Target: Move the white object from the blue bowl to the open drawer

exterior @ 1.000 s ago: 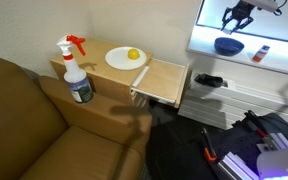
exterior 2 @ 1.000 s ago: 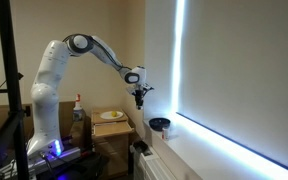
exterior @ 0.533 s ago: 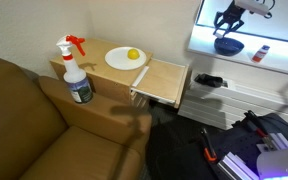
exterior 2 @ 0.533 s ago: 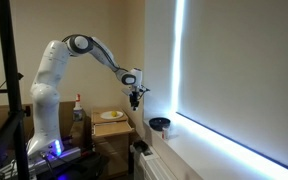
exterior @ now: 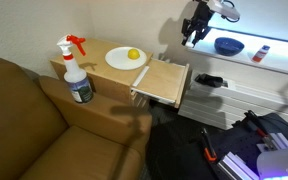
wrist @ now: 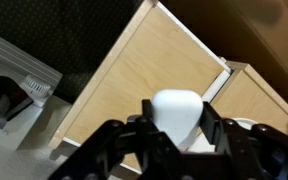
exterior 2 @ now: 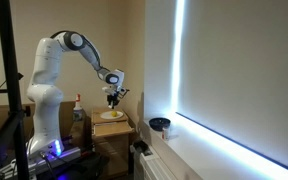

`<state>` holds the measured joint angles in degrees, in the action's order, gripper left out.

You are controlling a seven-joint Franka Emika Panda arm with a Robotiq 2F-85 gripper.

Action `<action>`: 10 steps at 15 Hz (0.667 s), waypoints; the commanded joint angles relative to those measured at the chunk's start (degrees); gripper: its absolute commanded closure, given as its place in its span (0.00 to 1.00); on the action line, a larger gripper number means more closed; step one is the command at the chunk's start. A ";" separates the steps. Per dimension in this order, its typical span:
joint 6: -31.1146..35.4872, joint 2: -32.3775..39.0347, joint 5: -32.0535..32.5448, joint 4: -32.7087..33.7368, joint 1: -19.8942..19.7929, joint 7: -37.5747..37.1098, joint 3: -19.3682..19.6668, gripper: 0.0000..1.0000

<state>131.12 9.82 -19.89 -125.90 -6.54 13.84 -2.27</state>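
The fingers (wrist: 212, 130) pinch the white object (wrist: 178, 112) at lower centre of the wrist view, holding it above the drawer (wrist: 144, 70), seemingly for lowering inside.

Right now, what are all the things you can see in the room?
spray bottle: one, clear with red trigger, on the sofa's armrest
sofa: one, brown, by the cabinet
white plate: one, white, on the cabinet
yellow fruit: one, yellow, on the plate
open drawer: one, light wood, pulled out of the cabinet
blue bowl: one, dark blue, on the white ledge
white object: one, white, in the gripper, over the drawer
robot arm: one, white, reaching toward the drawer
gripper: one, black, shut on the white object
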 commanded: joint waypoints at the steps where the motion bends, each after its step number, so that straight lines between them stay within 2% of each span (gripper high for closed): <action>1: -0.80 -1.02 -0.16 -0.23 0.96 0.74 0.80 0.51; 2: -1.14 -1.76 -0.16 -0.45 0.96 1.20 0.92 0.51; 3: -1.21 -2.13 -0.16 -0.64 0.87 1.55 1.05 0.76; 7: 5.83 -1.65 1.96 -5.49 4.10 0.88 -0.63 0.76; 10: 14.73 0.06 4.90 -8.91 6.87 -2.53 -1.09 0.76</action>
<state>138.12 8.60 -18.45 -131.31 -1.71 14.38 -3.06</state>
